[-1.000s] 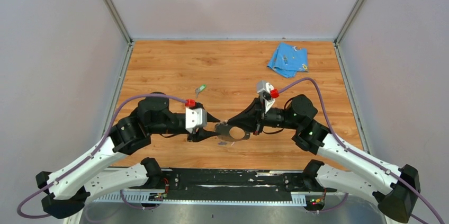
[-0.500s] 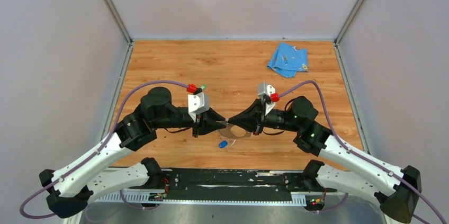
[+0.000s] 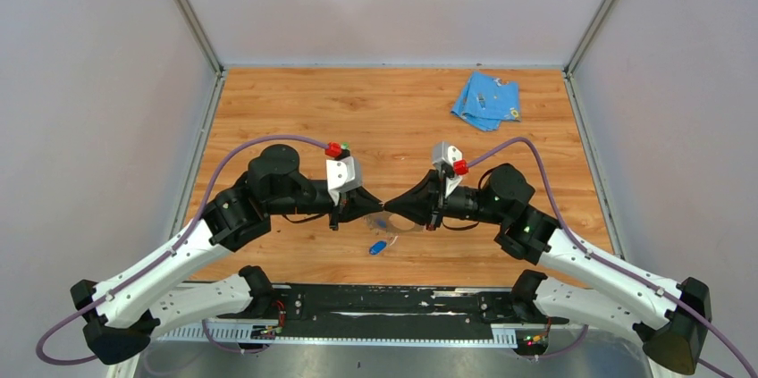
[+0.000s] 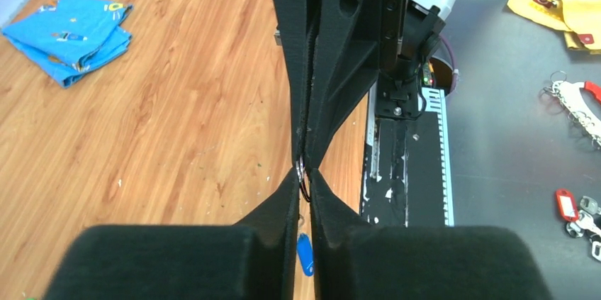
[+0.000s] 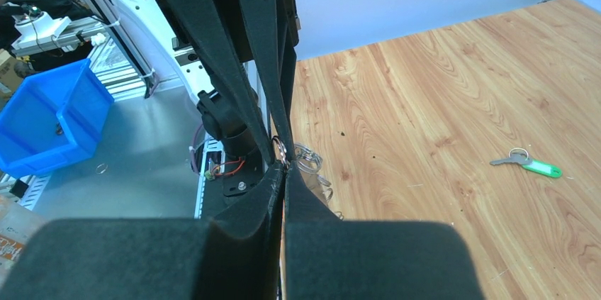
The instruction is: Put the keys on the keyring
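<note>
Wood table [image 3: 295, 110], blue cloth [image 3: 485, 99] far right. Top: left gripper [image 3: 377, 204] and right gripper [image 3: 393, 206] tip to tip; blue key [image 3: 378, 247] hanging from keyring just nearer. Left wrist: jaws nearly together at keyring [image 4: 302, 172], grip unclear. Right wrist: clamped on keyring; green key [image 5: 530, 164] well apart. Keep ring steady, pinch key by head.

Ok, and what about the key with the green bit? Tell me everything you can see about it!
The green key has a long green plastic head with rounded ends, a small silvery metal blade, and a little metal ring where the two join. It looks whole and clean. It lies flat on the wooden table, with the blade pointing left in the right wrist view, out on its own. Only the table touches it, and nothing is holding it.
</note>
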Available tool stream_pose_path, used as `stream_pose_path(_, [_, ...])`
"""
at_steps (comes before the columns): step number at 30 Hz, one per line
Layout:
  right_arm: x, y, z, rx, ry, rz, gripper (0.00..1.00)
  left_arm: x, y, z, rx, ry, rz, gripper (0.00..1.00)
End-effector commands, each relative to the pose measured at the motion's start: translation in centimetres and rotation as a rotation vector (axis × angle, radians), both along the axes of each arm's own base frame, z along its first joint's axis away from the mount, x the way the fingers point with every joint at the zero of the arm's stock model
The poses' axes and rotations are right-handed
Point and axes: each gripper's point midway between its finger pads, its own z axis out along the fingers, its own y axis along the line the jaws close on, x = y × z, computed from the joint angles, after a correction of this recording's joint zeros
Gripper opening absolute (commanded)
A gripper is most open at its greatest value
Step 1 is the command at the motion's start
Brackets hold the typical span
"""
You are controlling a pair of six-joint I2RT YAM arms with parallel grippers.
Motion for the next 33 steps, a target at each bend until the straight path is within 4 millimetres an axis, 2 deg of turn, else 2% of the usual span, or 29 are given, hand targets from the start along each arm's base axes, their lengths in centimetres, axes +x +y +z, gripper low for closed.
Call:
stream_pose_path(1, [-0.3, 0.0, 1.5, 0.031, -0.055, 0.001, 0.0, 0.5, 0.3, -0.1, 0.015, -0.021, 0.023, 0.03])
stream_pose_path(2, [-0.3, 0.1, 1.4, 0.028, -0.054, 0.001, 0.0, 0.6, 0.3, -0.1, 0.016, -0.026, 0.025, 0.0])
stream_pose_path(6, [-0.4, 0.0, 1.4, 0.017, -0.058, 0.01, 0.0, 0.6, 0.8, -0.2, 0.041, -0.083, 0.014, 0.0])
stream_pose_path(11, [-1.0, -0.4, 1.4, -0.003, -0.07, 0.026, 0.0, -0.2, 1.2, -1.0, 0.113, -0.234, -0.11, 0.0])
stream_pose_path(12, [-1.1, -0.4, 1.4, -0.007, -0.071, 0.03, 0.03, -0.4, 1.3, -1.1, 0.125, -0.266, -0.139, 0.0])
stream_pose_path(15, [-1.5, -0.7, 1.3, -0.027, -0.071, 0.047, 0.22, -0.7, 1.5, -1.3, 0.153, -0.364, -0.209, 0.0])
stream_pose_path(21, [-2.0, -1.1, 0.9, -0.061, -0.062, 0.06, 0.42, -0.3, 1.9, -1.0, 0.212, -0.585, -0.314, 0.0])
stream_pose_path(27, [-1.6, -1.4, 0.5, -0.073, -0.073, 0.028, 0.5, -1.0, 2.1, -0.5, 0.202, -0.807, -0.405, 0.0])
stream_pose_path(33, [-1.4, -1.5, 0.9, -0.053, -0.135, 0.019, 0.53, -2.5, 2.5, -0.5, 0.166, -1.091, -0.517, 0.0])
